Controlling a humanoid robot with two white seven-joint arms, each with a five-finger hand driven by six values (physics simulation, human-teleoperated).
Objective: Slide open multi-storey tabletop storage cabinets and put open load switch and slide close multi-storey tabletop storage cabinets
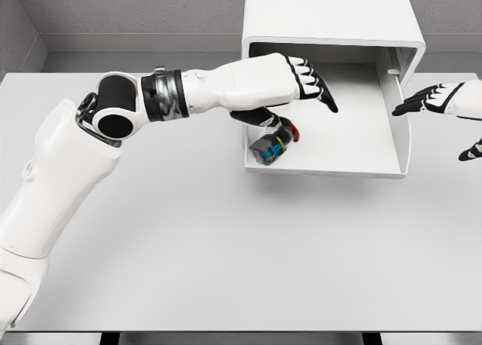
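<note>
Switch sits under my left hand in the open drawer, right hand loose beside.

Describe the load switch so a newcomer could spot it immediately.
Start at the white cabinet at the table's far edge and follow its pulled-out drawer. At the drawer's front left corner, under the left hand, sits the load switch: small, dark, the only colourful object.

white table, grey wall
</note>
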